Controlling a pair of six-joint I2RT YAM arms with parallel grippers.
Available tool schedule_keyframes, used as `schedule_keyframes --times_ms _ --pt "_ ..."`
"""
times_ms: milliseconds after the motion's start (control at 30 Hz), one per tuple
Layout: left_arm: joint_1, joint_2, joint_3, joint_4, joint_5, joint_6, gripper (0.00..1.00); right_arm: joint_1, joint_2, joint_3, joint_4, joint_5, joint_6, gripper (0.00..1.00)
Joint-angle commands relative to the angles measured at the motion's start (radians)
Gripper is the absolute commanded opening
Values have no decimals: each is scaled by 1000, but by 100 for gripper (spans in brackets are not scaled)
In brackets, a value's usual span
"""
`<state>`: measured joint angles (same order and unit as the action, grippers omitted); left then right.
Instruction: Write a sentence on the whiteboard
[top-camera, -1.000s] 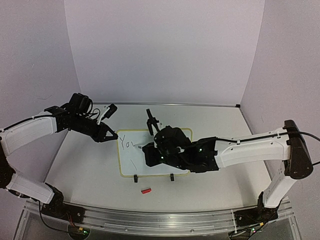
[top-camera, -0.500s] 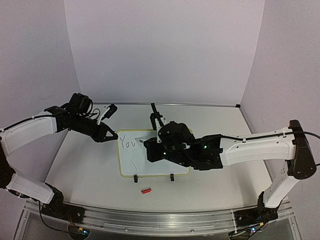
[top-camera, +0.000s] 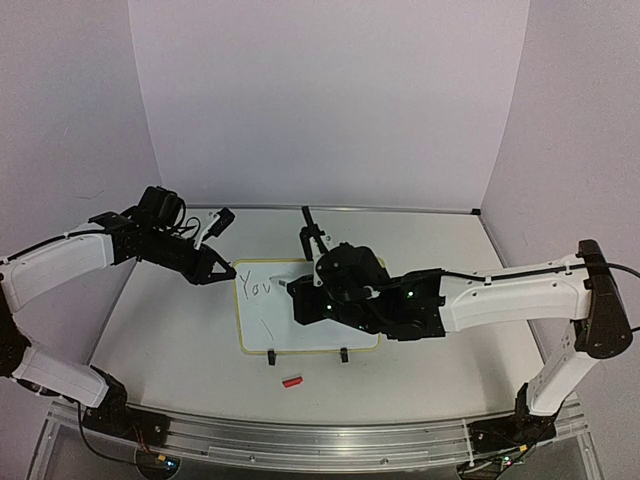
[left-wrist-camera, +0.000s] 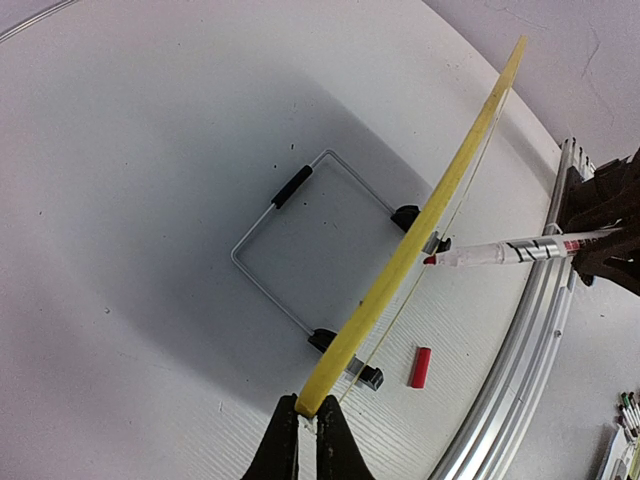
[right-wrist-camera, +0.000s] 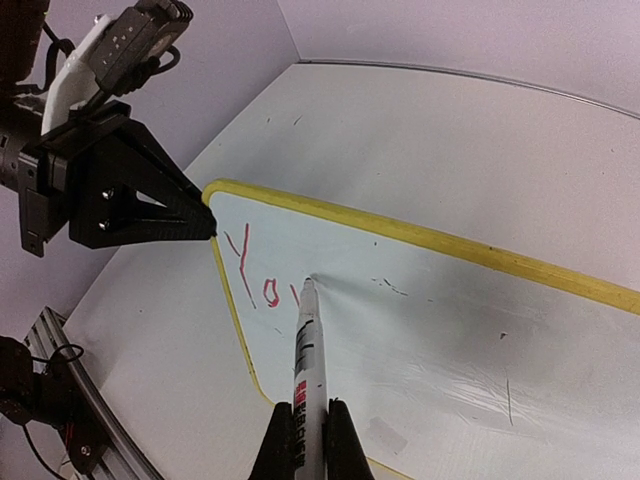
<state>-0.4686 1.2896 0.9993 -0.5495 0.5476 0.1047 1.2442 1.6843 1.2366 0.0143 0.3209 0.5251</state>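
Two grippers are at work, each with one thing in its grasp. The right gripper (right-wrist-camera: 307, 410) has its fingers closed tight around one white marker (right-wrist-camera: 308, 340), whose tip touches the one whiteboard (right-wrist-camera: 420, 320) just right of the red letters. The left gripper (left-wrist-camera: 303, 405) is pinched shut on the whiteboard's yellow frame at the far left corner.

The sentence (right-wrist-camera: 255, 280) so far counts three letters, "You", near that corner. The board sits mid-table, its two black clip feet (top-camera: 343, 354) on the near edge. One red cap (top-camera: 290, 382) lies on the table just in front of them.

The right arm stretches its long forearm leftward, wrist over the board's middle. The left arm reaches in from the left, its gripper pointing right.
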Motion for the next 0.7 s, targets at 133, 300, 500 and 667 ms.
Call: schedule_keyframes --times_ms 133,300,500,667 --pt "-8 -11 14 -35 -21 10 0 -5 26 11 -2 -1 28 0" --pt "-9 -11 13 -35 -21 10 0 -4 29 10 -12 -2 34 0" --pt "-8 -10 14 -35 -23 9 0 -4 26 -8 -34 -12 52 0" --pt "-9 -10 14 -35 -23 10 0 -4 22 -24 -47 -21 67 0"
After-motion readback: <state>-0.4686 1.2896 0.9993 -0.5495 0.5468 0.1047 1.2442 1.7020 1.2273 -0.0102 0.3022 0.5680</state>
